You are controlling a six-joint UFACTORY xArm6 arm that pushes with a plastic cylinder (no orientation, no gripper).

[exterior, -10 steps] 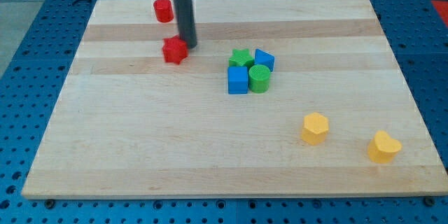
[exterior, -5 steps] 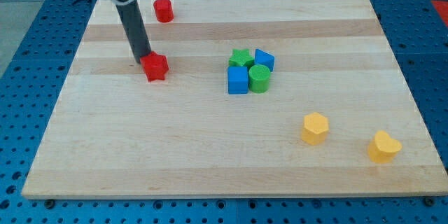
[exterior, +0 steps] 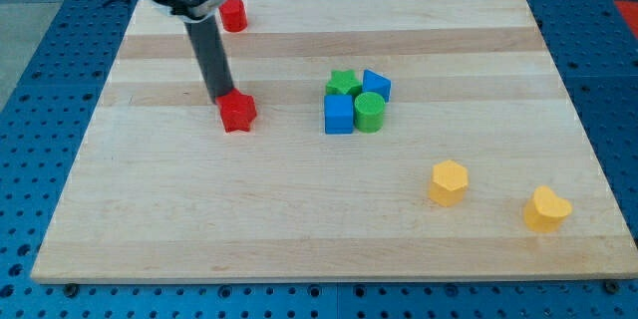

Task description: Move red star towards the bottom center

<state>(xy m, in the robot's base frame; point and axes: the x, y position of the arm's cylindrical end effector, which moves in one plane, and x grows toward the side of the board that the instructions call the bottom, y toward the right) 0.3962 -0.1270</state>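
Note:
The red star lies on the wooden board, left of the middle. My tip is at the star's upper left edge, touching it or nearly so. The dark rod rises from there toward the view's top left.
A red cylinder stands near the board's top edge. A cluster sits at the middle: green star, blue block, blue cube, green cylinder. A yellow hexagon and a yellow heart lie at the lower right.
The red star first slid left and down, then right and further down. My tip swung from the star's upper right to its upper left and followed it.

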